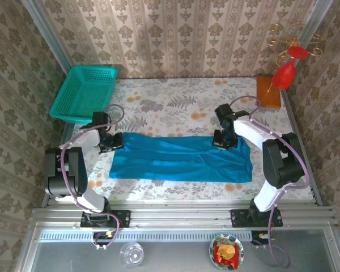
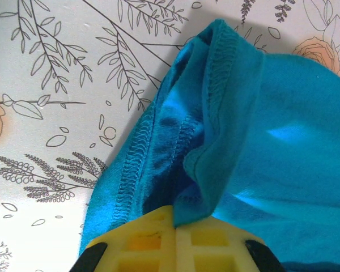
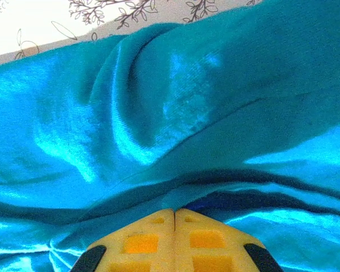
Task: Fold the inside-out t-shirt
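Across the floral tabletop (image 1: 175, 105) lies the soft, limp t-shirt (image 1: 181, 161), a seamed edge pinched by the closed left end effector (image 1: 109, 140) and cloth in from the far edge by the right end effector (image 1: 224, 140), hems seemingly the surest hold.

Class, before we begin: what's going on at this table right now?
Two robot arms are working on a blue t-shirt, which lies as a long flat band across the flowered table. The left gripper is shut on a seamed edge at the shirt's left end. The right gripper is shut on cloth some way in from the far edge near its right end. Nothing is lifted off the table yet.
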